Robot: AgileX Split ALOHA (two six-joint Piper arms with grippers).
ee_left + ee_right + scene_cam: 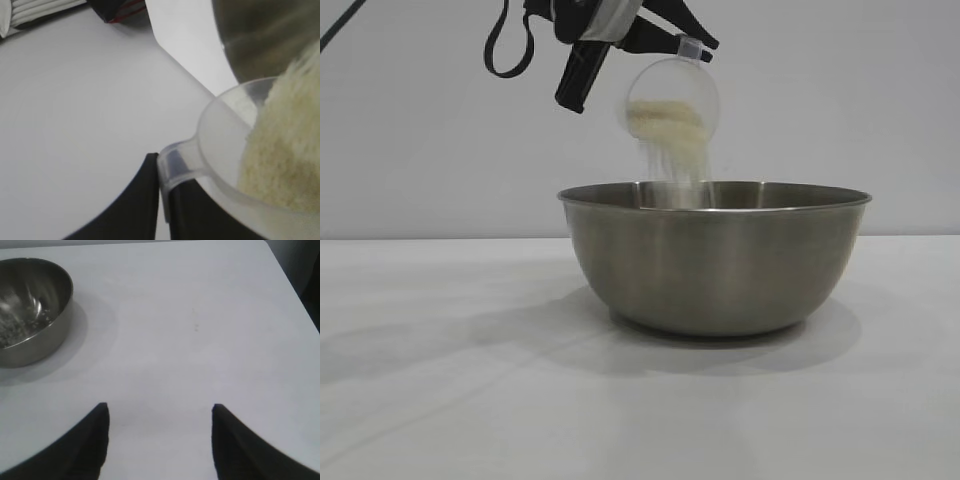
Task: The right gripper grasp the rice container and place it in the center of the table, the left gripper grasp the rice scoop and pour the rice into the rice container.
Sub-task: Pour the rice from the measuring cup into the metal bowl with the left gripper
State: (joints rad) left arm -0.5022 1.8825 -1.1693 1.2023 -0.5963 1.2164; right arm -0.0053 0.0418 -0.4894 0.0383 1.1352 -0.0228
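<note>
Left claw point(695, 42) grips the scoop point(670, 105) by its small side handle, jaws shut on that tab, and holds it in the air above the bowl point(715, 255). The scoop is tipped steeply, its mouth turned down toward the bowl, and rice point(668, 120) slides from it in a thin whitish stream that falls well inside the bowl, a little to the left-arm side of its middle. In the left wrist view the handle point(175, 162) sits pinched between the black fingers point(135, 200), with the rice point(285, 160) heaped against the scoop's lower lip and the bowl's steel wall point(260, 35) beyond it.

What matters for the pour is that the scoop's mouth stays over the bowl's opening: the bowl lies directly below the claw, and the stream lands close to the middle, not the rim, so I judge only a large drift away from the bowl could spill grains onto the tabletop point(440, 400). A fair amount of rice is left in the scoop, so more tipping seems needed.

Farther off, the right claw point(160, 440) hangs open and empty over bare tabletop, well apart from the bowl point(30, 310), which already holds some scattered grains point(15, 325).
</note>
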